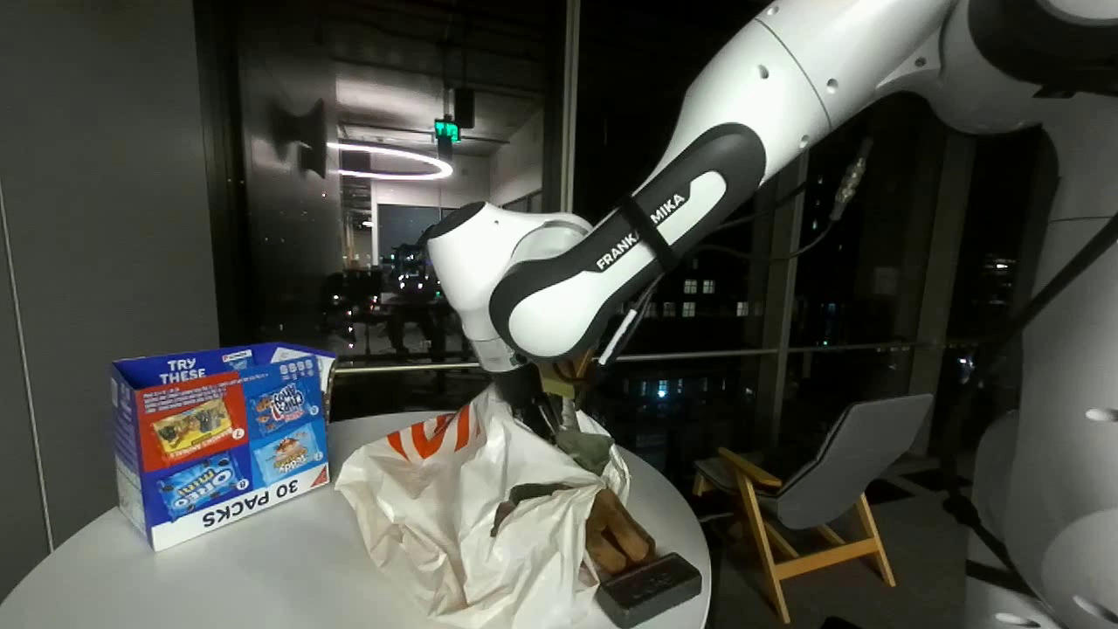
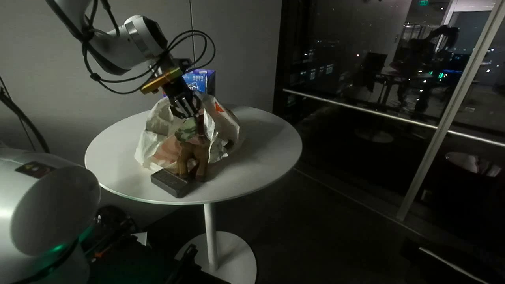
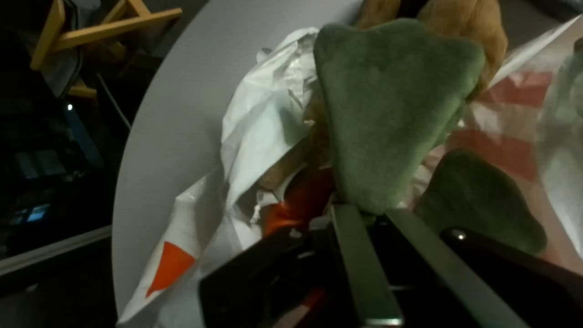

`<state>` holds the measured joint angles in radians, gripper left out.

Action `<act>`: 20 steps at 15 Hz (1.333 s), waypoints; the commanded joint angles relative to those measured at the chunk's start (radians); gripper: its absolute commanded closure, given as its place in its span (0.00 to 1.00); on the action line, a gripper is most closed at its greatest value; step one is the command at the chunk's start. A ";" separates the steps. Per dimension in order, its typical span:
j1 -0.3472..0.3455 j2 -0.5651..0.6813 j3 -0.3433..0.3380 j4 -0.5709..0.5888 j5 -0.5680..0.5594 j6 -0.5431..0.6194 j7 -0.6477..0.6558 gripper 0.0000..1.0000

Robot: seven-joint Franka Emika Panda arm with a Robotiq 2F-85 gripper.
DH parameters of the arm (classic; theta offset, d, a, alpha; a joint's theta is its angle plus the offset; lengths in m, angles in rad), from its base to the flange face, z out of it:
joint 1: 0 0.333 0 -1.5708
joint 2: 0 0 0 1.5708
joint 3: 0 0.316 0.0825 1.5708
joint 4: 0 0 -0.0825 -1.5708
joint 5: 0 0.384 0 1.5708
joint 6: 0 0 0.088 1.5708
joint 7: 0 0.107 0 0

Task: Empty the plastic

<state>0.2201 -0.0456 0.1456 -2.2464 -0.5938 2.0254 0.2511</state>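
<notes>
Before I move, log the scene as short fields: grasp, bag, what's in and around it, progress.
grasp: gripper shut, apparently on the tip of the green plush
container: white bag, crumpled on the table, mouth open
inside: red thing, identity unclear
at mouth: brown toy, partly out
outside: dark block, on the table beside the brown toy
nearby: blue box, on the table
progress: white bag not yet empty

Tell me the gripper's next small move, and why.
I'd probably raise the gripper slightly and slowly: it seems closed on the green plush flap, and brown plush legs stick out of the mouth of the white plastic bag, so a gentle lift might draw more out without dragging the bag along.
</notes>
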 commanded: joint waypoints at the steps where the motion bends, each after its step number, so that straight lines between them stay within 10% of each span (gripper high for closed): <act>1: -0.020 -0.055 0.012 0.039 0.137 -0.222 -0.113 0.89; 6: -0.030 -0.048 0.004 0.107 0.178 -0.554 -0.273 0.89; 20: -0.016 -0.032 0.012 0.111 0.387 -0.327 -0.940 0.91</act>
<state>0.1821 -0.0600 0.1305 -2.1602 -0.2570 1.6902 -0.5829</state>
